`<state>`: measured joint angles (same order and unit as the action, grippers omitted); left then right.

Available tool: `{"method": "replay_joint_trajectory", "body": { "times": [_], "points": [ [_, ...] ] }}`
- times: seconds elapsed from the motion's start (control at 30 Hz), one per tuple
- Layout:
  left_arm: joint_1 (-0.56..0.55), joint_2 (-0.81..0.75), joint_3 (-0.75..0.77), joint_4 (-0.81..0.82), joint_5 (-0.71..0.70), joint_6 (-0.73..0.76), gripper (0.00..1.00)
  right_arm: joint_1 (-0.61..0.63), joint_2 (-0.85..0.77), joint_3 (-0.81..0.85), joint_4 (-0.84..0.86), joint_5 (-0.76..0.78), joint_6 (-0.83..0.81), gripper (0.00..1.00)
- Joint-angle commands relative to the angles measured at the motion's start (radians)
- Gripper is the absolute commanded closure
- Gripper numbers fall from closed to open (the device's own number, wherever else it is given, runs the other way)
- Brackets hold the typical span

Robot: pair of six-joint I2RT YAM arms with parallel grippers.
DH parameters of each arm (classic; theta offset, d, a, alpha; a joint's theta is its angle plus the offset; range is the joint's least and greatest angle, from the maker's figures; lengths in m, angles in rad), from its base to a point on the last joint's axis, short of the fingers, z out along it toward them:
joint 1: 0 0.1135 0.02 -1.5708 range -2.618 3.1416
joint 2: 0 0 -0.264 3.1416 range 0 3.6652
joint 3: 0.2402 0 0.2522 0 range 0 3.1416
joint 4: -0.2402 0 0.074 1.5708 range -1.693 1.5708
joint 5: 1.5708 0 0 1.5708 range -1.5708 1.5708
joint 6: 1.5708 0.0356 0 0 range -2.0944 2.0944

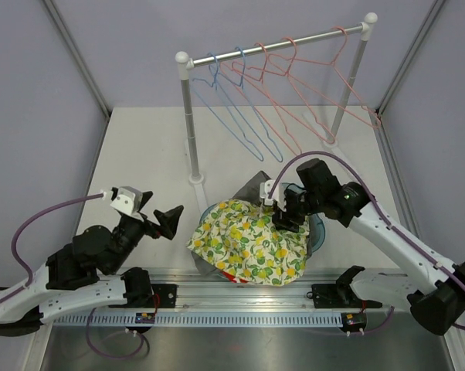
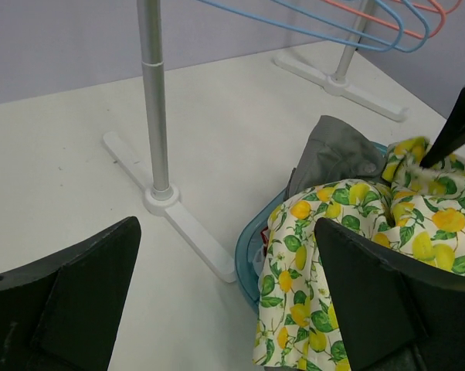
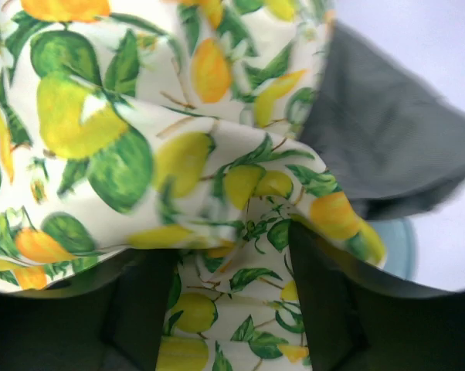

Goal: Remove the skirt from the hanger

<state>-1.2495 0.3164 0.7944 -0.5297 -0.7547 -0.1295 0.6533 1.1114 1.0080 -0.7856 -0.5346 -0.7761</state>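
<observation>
**Skirt looks off the hanger, lying on the basket; release and pull-back next**

- Bench (image 1: 140,154): white. The clothes rack (image 1: 191,116) stands at the back.
- Hangers (image 1: 252,93): blue and pink wire ones on the rail. All the ones I can see are bare.
- Basket (image 1: 319,230): teal, at the near middle of the bench, in front of the rack foot.
- Skirt (image 1: 248,243): lemon print, heaped over the basket and spilling over its near rim. I see no hanger in the folds, though part of the heap is hidden.
- Grey cloth (image 1: 252,188): under the skirt, poking out on the far side.
- Right hand (image 1: 288,216): down on the far edge of the skirt. In the wrist view its fingers (image 3: 325,309) stand partly apart with a fold lying loose in the gap. I judge it open, not pinching.
- Left hand (image 1: 161,220): wide open and empty, above bare bench just left of the basket.

My read is that the removal itself is done and this is the let-go stage. The next move calls for lifting the right hand straight up with its fingers spread, so no fold snags and drags the skirt off the basket.
</observation>
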Motion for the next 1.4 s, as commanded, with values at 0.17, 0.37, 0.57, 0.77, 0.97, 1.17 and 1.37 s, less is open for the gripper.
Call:
{"method": "replay_joint_trajectory", "body": {
  "times": [0.17, 0.37, 0.57, 0.77, 0.97, 1.17, 1.37],
  "points": [
    [-0.001, 0.046, -0.021, 0.027, 0.015, -0.111, 0.01, -0.229, -0.169, 0.234, -0.023, 0.206, 0.223, 0.01],
    [0.001, 0.121, 0.040, -0.032, -0.072, -0.113, 0.01, -0.412, -0.242, 0.207, 0.130, 0.531, 0.595, 0.01],
    [0.001, 0.179, 0.077, -0.050, -0.146, -0.088, 0.01, -0.481, -0.262, 0.158, 0.206, 0.749, 0.662, 0.00],
    [0.002, 0.173, 0.059, -0.021, -0.163, -0.076, 0.01, -0.512, -0.283, 0.115, 0.284, 0.976, 0.770, 0.01],
    [0.002, 0.173, 0.057, -0.018, -0.158, -0.070, 0.01, -0.512, -0.308, 0.077, 0.302, 1.029, 0.821, 0.00],
    [0.002, 0.168, 0.046, -0.007, -0.150, -0.067, 0.01, -0.514, -0.323, 0.049, 0.333, 1.047, 0.787, 0.00],
    [0.002, 0.161, 0.035, -0.004, -0.146, -0.065, 0.01, -0.515, -0.317, 0.038, 0.341, 1.019, 0.782, 0.01]
  ]
}}
